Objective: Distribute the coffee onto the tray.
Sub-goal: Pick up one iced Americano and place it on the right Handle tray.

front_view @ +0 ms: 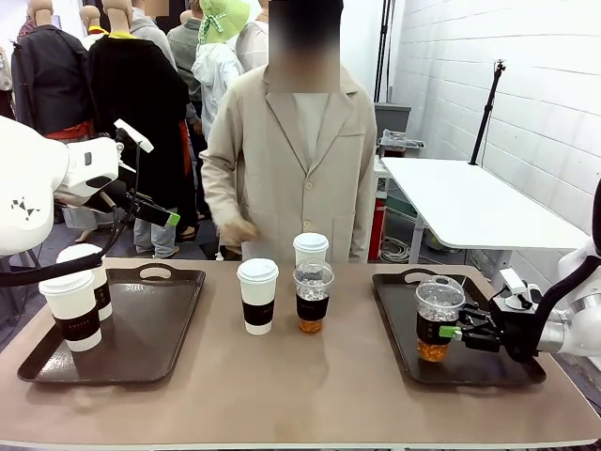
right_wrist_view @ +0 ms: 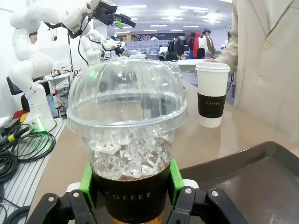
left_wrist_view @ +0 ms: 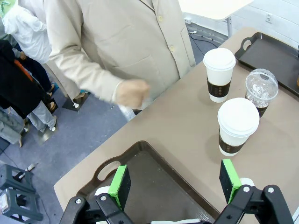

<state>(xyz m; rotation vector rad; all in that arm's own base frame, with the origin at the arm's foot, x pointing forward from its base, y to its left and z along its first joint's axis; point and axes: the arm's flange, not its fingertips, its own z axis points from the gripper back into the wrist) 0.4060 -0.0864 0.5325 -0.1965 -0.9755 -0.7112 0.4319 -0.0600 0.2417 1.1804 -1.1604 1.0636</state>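
Although three cups (front_view: 257, 293) stand at the middle of the table (front_view: 310, 390), the right tray (front_view: 394, 324) lies bare around the iced coffee (front_view: 438, 305) near its centre. The right arm comes in low from the right, with the right gripper (front_view: 457, 331) clamped on that cup's dark sleeve (right_wrist_view: 131, 198). The left gripper (left_wrist_view: 174, 183) hangs high above the left tray (front_view: 150, 324), jaws wide and empty. Two white cups (front_view: 75, 305) stand at that tray's near-left corner.

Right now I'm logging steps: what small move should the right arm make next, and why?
Probably open the right hand and back off: it is clamped on the dome-lidded cup, whose base appears to sit inside the right tray.
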